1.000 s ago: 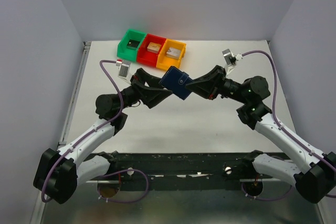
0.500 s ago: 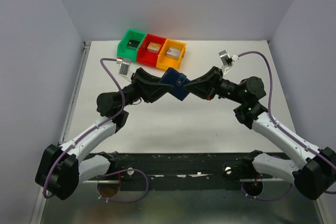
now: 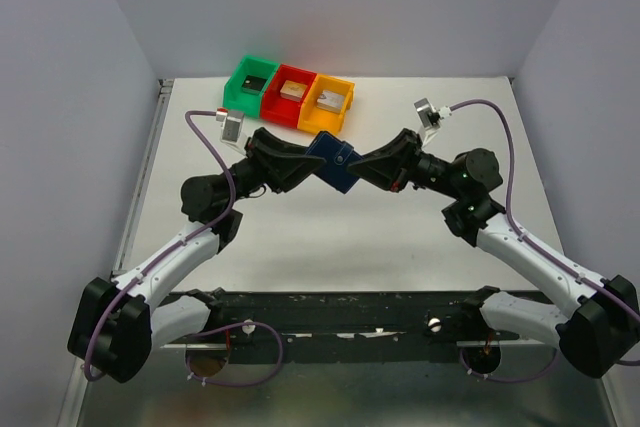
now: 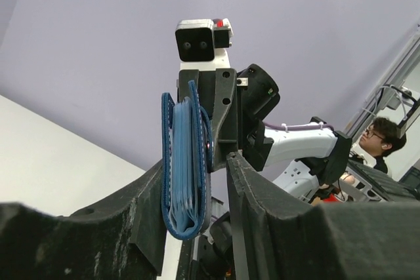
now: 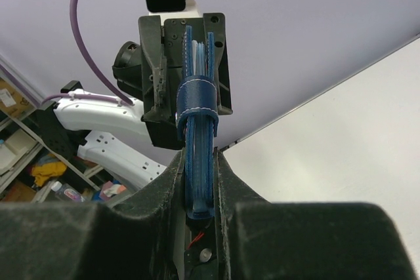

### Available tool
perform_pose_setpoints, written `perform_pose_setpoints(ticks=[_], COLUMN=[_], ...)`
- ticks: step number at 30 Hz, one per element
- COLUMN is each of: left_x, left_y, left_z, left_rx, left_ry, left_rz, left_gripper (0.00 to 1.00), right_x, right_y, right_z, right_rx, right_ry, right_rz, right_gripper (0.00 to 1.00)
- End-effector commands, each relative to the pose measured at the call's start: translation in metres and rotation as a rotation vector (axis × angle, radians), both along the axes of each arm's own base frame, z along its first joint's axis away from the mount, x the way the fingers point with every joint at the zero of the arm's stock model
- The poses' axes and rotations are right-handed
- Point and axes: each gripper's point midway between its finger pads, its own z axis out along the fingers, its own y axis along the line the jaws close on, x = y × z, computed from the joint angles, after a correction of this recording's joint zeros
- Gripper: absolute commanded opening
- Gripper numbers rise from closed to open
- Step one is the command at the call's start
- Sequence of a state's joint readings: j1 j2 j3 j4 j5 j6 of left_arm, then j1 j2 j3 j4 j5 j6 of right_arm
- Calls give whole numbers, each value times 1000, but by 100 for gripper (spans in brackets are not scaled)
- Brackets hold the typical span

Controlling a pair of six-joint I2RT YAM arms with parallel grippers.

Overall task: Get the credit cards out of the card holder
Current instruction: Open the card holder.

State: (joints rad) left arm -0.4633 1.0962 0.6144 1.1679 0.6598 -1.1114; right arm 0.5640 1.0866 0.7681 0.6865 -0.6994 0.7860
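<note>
- The card holder (image 3: 335, 161) is seen as a dark navy-blue booklet wallet with pale stitching along its edges. It is folded shut, and lighter blue inner layers are shown at its open edge in the left wrist view.
- A strap tab (image 5: 195, 100) is wrapped over one of its edges.
- The holder is held in the air above the middle of the counter (image 3: 350, 247), with one broad face turned partly upward.
- It is clamped by the right tool (image 5: 199, 157), whose two fingers are pressed flat against both of its faces.
- Its opposite end is set between the fingers of the left tool (image 4: 195, 167). One finger lies against a face and a thin gap seems to be left at the other, so whether it is gripped there cannot be told.
- The two tools are pointed at each other, with the holder between them.
- Beyond it, at the far edge of the counter, a green bin (image 3: 250, 84), a red bin (image 3: 291, 93) and an orange bin (image 3: 328, 101) are set side by side, each with a small block inside.
</note>
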Motion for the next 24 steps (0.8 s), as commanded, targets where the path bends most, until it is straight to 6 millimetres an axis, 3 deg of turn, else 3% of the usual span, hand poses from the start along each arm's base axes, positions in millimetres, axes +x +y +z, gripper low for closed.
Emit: perform_pose_setpoints(ticks=[1,5,12,18,19,24], left_x=[-2,-1,-1,-3,-3,-3], left_y=[9,9,8,5,5,1], left_z=[15,14,13,14,14,6], left_rx=[-43,-39,-39,-19,-15,35], left_ry=[-53,-51,-50,-66,-65,-44], left_rz=[40,38,30,15,14,-6], left_gripper=[47,40,38,27,25,17], right_x=[3,5,6,4,4,2], right_y=[1,1,2,2,2,-2], right_z=[1,0,-1,-6,-7,-15], right_rx=[34,39,48,47,42,-34], right_ry=[-2,3,13,26,27,43], right_rz=[-15,-15,-15,-9,-9,-34], right_gripper=[0,0,0,1,4,43])
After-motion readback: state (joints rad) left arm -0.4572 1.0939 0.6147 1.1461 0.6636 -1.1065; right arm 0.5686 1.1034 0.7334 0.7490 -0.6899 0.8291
